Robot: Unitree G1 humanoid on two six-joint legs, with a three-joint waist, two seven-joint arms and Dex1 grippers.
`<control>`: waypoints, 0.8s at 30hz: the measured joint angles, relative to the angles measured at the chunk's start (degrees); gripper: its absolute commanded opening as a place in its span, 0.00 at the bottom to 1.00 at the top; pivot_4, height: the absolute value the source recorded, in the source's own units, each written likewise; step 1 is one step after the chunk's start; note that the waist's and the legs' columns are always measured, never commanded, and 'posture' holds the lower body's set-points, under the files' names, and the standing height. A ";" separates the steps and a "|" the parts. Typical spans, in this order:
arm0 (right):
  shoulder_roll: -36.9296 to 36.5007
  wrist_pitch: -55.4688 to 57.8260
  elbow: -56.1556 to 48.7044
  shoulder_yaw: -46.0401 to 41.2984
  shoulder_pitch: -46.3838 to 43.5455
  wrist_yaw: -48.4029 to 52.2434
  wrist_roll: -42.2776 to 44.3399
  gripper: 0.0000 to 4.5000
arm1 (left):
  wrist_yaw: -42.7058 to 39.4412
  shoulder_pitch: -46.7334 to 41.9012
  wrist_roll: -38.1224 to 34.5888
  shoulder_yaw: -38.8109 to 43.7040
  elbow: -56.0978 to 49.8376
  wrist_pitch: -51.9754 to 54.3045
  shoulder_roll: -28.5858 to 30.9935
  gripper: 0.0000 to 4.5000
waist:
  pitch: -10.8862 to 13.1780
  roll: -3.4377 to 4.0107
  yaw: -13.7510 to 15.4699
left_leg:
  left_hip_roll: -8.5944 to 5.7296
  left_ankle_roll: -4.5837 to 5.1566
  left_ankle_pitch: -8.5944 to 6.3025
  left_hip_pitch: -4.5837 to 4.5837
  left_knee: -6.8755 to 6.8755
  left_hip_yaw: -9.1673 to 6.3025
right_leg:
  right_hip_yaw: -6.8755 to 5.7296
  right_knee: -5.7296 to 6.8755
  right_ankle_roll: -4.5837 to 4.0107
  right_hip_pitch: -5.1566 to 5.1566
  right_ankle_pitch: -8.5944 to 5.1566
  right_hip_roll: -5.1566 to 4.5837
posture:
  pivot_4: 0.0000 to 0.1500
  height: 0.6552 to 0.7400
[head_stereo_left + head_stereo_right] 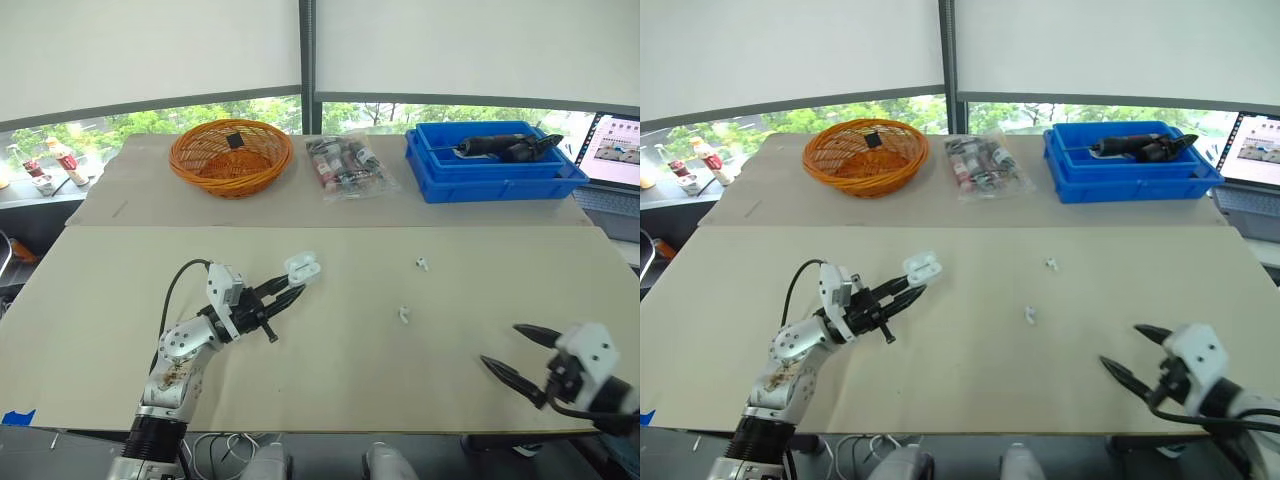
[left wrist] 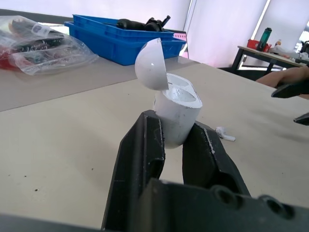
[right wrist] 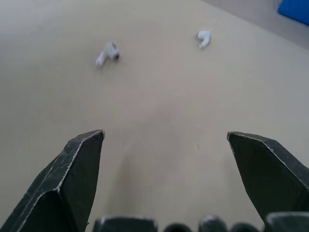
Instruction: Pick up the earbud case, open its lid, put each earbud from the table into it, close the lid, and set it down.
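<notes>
- Above the left part of the beige table [image 1: 120, 300], we log one small white plastic earbud case [image 1: 303, 267] with its lid tipped open. Its lower body is hidden between the black fingers of the left gripper [image 1: 288, 288], which clamps it.
- Case interior: empty.
- Far earbud [image 1: 422, 264] and near earbud [image 1: 404, 314]: tiny, white, lying apart mid-table, between case and right gripper [image 1: 500, 345]; we cannot tell their orientation.
- Right gripper: spread wide, holding nothing; its arm is cut off at the edge.
</notes>
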 measured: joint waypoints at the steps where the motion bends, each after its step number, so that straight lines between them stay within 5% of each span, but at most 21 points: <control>1: 0.89 1.67 -1.20 1.79 -1.48 -2.04 -0.74 1.00 | 0.22 -0.05 0.28 -0.05 -0.09 0.08 0.00 0.11 | 0.00 0.00 0.01 | 0.00 0.00 0.00 -0.01 0.00 -0.01 | -0.01 0.00 0.00 -0.01 0.00 0.00 | 1.00 1.00; 11: 14.09 15.65 -3.46 18.40 -13.88 -21.45 -7.54 1.00 | 1.39 0.28 0.60 -0.90 -1.51 1.72 0.10 0.11 | -0.01 0.02 0.06 | -0.03 -0.02 0.01 -0.04 0.01 -0.07 | -0.03 0.05 0.00 -0.10 0.00 -0.02 | 1.00 1.00; 22: 22.35 19.76 -2.96 23.63 -15.82 -33.16 -13.91 1.00 | 1.28 0.90 0.74 -1.09 -1.41 1.39 0.15 0.11 | -0.03 0.05 0.01 | -0.03 -0.03 0.01 -0.02 -0.01 -0.08 | -0.03 0.08 0.00 -0.12 0.00 0.00 | 1.00 1.00; 24: 23.27 20.90 -4.55 23.69 -14.56 -34.45 -14.14 0.88 | 1.23 1.05 0.76 -1.07 -1.21 1.15 0.17 0.11 | -0.04 0.06 -0.01 | -0.03 -0.02 0.01 -0.02 -0.01 -0.08 | -0.03 0.08 0.00 -0.12 0.00 0.00 | 1.00 1.00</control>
